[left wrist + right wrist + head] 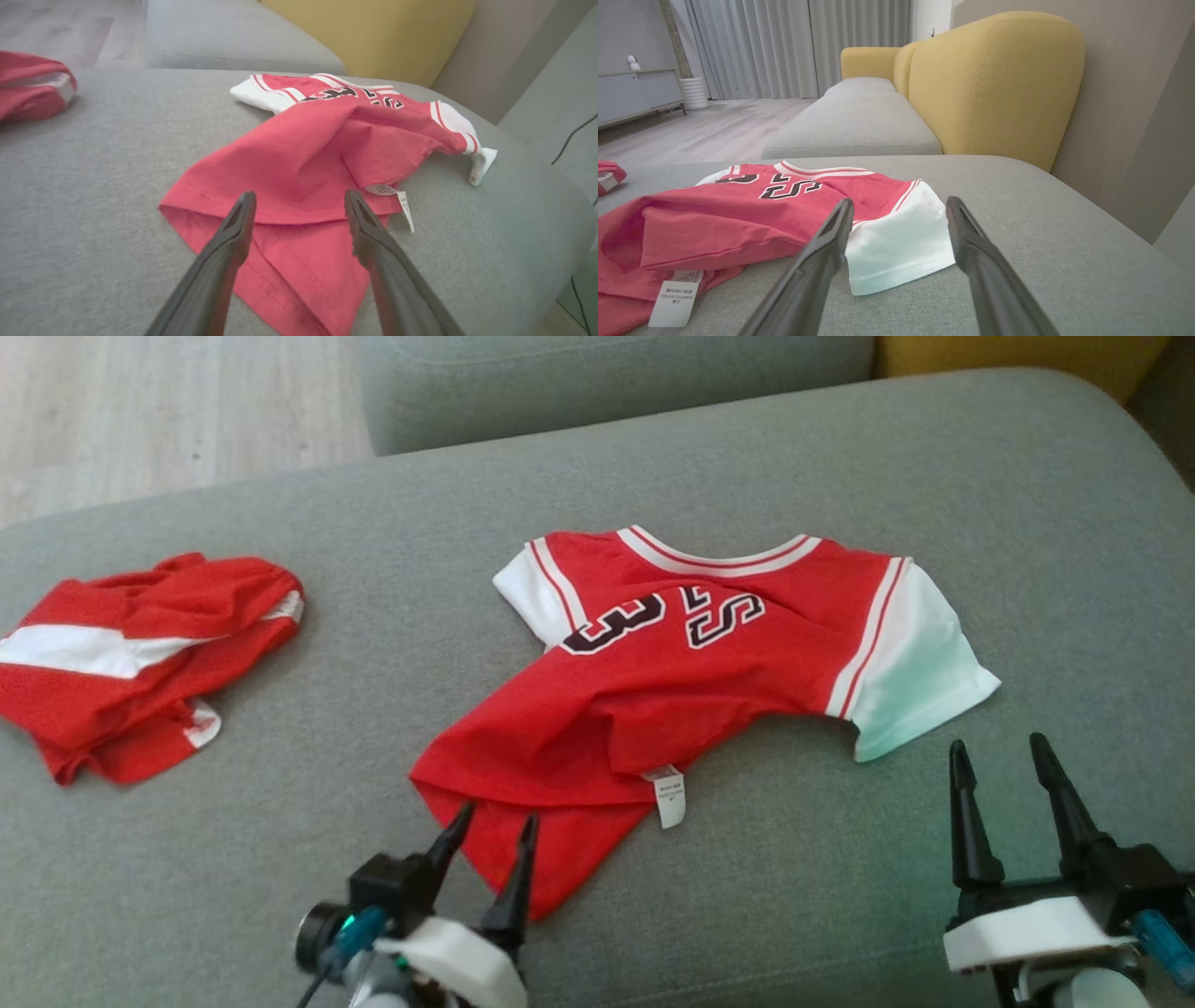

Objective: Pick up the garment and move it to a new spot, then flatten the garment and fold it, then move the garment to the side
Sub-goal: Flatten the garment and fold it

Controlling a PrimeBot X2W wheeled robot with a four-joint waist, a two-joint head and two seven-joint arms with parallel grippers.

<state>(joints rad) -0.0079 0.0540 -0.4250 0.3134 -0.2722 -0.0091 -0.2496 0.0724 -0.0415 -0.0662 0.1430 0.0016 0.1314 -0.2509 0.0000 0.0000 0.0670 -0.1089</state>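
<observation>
Looks like a home living room: grey sofa cushions [859, 121], yellow backrest [994, 79], floor-length curtains [784, 46], pale wood floor [691, 133], low sideboard [635, 93].

- The left gripper [498, 814] sits at the lower left of the head view. Its two dark fingers point up and lean slightly right, with the tips spread apart.
- The left wrist housing [457, 957], white, is rolled so that it slopes down toward the right under the black finger base.
- The right gripper [997, 743] stands at the lower right. Its fingers are nearly upright, lean a little left, and are spread wide.
- The right wrist housing [1022, 929], white, lies almost level beneath its black base.
- In each wrist view that arm's fingers rise from the bottom edge with a clear gap between the tips, gripping nothing.
</observation>
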